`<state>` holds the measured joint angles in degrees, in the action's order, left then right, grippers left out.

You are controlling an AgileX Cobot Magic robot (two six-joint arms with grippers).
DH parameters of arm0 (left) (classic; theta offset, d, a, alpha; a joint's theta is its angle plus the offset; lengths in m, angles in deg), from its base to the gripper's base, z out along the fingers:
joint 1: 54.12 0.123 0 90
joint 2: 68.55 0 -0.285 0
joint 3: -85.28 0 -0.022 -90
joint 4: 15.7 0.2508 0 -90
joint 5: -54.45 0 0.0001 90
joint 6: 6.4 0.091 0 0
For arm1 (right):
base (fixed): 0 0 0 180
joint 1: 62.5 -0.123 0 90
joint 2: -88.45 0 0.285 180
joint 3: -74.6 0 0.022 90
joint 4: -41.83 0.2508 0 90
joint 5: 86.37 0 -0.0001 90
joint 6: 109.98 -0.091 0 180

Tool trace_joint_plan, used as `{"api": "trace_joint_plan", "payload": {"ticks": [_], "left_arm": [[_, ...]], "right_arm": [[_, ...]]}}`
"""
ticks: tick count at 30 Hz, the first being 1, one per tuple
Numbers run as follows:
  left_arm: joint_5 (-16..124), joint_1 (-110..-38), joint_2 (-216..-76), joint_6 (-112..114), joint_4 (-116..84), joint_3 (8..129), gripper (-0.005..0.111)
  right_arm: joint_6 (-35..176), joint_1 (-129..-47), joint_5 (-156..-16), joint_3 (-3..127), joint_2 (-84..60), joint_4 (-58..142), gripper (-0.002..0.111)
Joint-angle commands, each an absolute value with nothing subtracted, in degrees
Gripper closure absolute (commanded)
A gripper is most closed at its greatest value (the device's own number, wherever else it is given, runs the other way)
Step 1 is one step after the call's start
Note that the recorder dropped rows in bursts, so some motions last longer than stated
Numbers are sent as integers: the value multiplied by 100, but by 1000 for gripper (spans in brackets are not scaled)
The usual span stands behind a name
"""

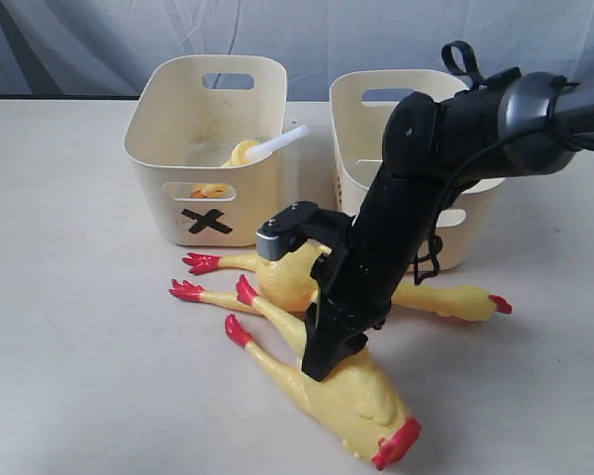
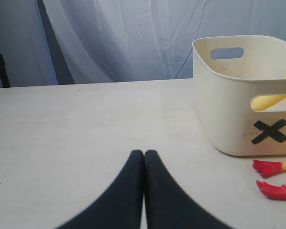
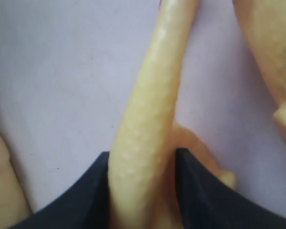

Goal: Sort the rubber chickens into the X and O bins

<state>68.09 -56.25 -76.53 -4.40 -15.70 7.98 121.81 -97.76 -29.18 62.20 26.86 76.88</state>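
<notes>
While the left pincer is held well above bare worktop with its tips pressed together and nothing between them, the right pincer is down on the near chicken. In the right wrist view, the black fingers lie against both sides of a thin yellow limb, so the pincer is about half closed and gripping it. The near chicken lies flat, red comb toward the front edge, red feet toward the X bin. The far chicken lies flat behind it, crossing under the arm, with feet just in front of the X bin and head in front of the second bin. The arm hides that bin's mark. A third chicken is inside the X bin, its white tube leaning on the rim.
</notes>
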Motion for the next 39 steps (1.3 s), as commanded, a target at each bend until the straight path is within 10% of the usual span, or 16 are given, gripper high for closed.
{"api": "trace_joint_plan", "payload": {"ticks": [1, 14, 30, 39], "left_arm": [[6777, -5648, -7633, -473, -1606, 806, 107], [6777, -5648, -7633, -473, -1606, 806, 107], [6777, -5648, -7633, -473, -1606, 806, 107], [6777, -5648, -7633, -473, -1606, 806, 107]], "right_arm": [[12238, -9793, -2485, 6182, 2746, 8385, 73], [13900, -9793, -2879, 6483, 1498, 10706, 73], [16403, -9793, -7576, 8097, 1571, 14178, 73], [16414, -9793, -7845, 9210, 2851, 14178, 76]]}}
